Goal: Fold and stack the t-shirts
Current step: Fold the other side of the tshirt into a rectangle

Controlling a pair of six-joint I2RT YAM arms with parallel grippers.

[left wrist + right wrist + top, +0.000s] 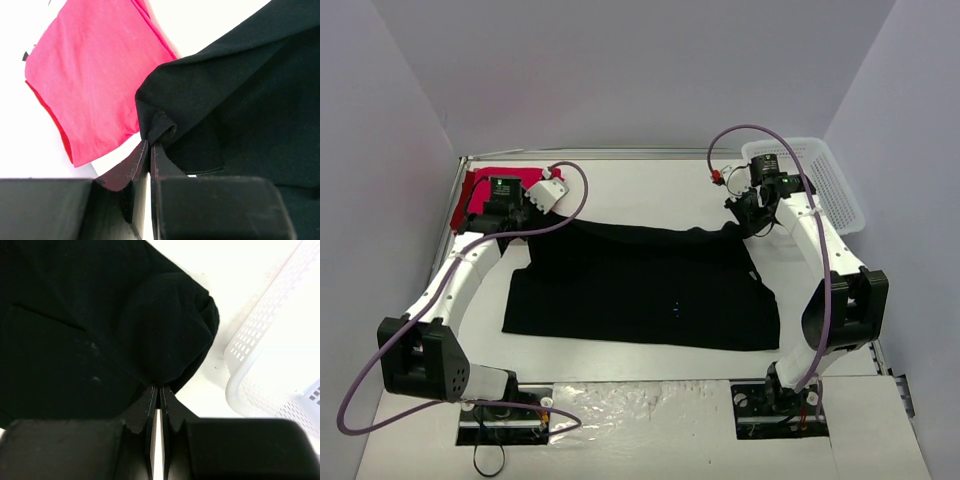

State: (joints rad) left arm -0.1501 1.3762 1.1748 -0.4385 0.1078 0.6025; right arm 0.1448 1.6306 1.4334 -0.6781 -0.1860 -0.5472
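Observation:
The black t-shirt (640,290) lies spread across the middle of the table, a tiny blue mark near its centre. My left gripper (510,222) is shut on the shirt's far left corner, and the left wrist view shows that black cloth (165,125) bunched in the tips of the left gripper (150,145). My right gripper (752,222) is shut on the far right corner; its wrist view shows black fabric (165,335) pinched between the closed tips of the right gripper (160,387). The red t-shirt (485,185) lies folded at the far left corner, also seen as a red t-shirt (95,75) beside the black one.
A white mesh basket (820,180) stands at the far right of the table, its rim close to the right gripper as a white basket (260,365). Purple cables loop over both arms. The table's white surface (650,190) shows beyond the black shirt.

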